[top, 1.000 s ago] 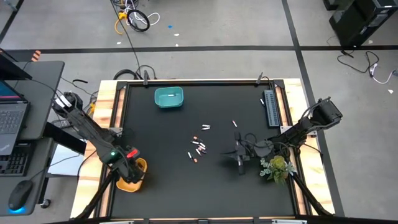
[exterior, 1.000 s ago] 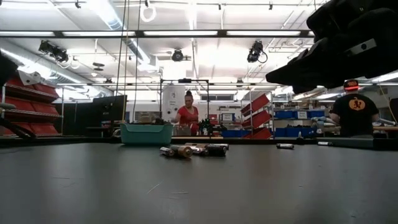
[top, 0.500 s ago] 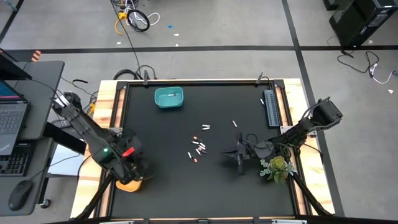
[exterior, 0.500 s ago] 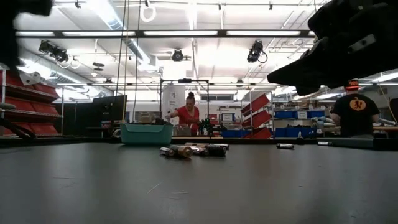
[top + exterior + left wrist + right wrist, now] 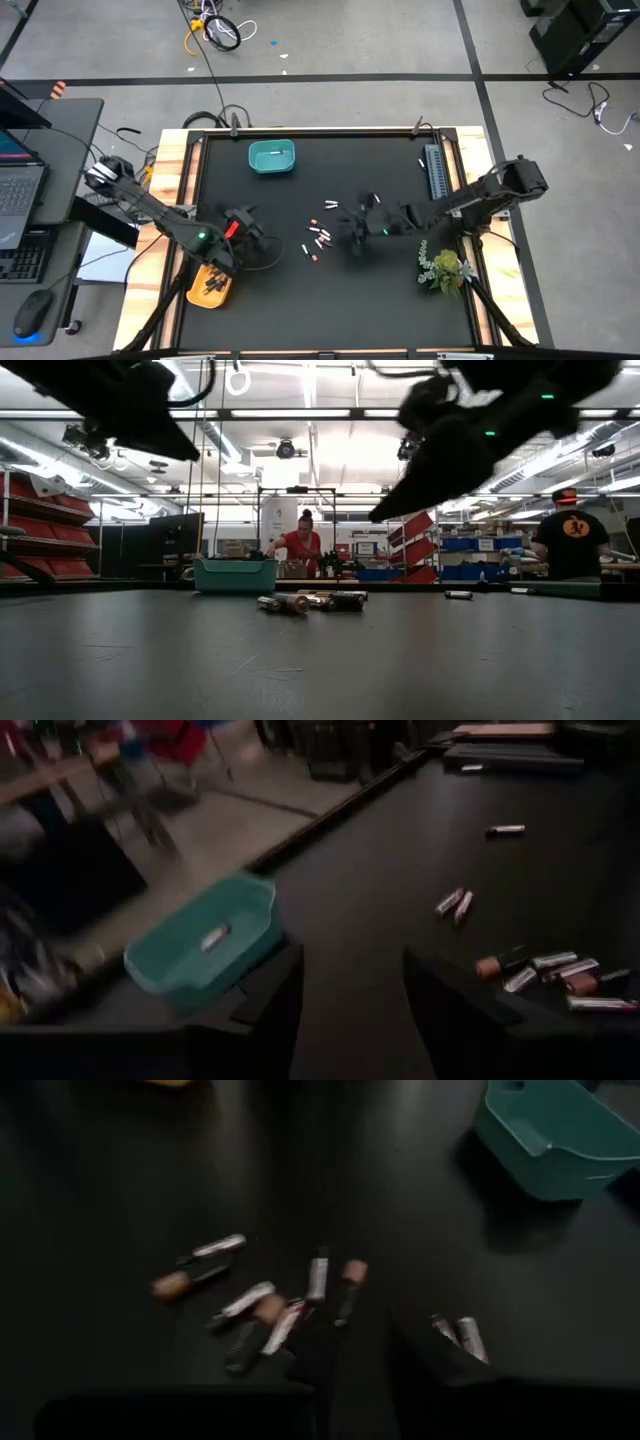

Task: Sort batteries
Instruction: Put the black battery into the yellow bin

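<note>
1. While the batteries (image 5: 318, 238) lie loose at frame centre, I judge the step as approach.
2. My right gripper (image 5: 352, 232), fingers parted and empty, hovers beside them.
3. My left gripper (image 5: 262, 240), likewise parted, waits centre-left.
4. Next: descend, close on one cell.

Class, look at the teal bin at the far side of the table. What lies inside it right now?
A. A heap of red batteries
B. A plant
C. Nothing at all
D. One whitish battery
D: the left wrist view shows one whitish battery lying alone in the teal bin.
</note>
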{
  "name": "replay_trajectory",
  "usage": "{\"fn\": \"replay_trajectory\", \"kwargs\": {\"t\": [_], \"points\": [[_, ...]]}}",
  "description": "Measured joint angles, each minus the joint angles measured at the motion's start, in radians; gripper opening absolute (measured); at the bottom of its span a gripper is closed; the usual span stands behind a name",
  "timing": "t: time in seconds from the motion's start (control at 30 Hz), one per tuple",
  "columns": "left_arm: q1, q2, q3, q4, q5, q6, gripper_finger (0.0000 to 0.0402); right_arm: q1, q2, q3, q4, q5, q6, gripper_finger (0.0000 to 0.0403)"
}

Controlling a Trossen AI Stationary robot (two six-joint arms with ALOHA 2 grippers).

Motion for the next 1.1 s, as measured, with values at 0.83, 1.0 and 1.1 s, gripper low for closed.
{"fn": "replay_trajectory", "kwargs": {"t": [0.83,1.0,1.1], "points": [[0.143,0.019,-0.333,1.15,0.224,0.836,0.0162,-0.427,0.0,0.046,-0.6,-0.185,0.212,0.0099],[0.143,0.019,-0.389,1.193,0.252,0.785,0.0162,-0.324,0.0,0.031,-0.293,-0.291,0.191,0.0099],[0.143,0.02,-0.401,1.191,0.253,0.746,0.0162,-0.225,0.0,0.071,-0.281,-0.267,0.189,0.0099]]}}
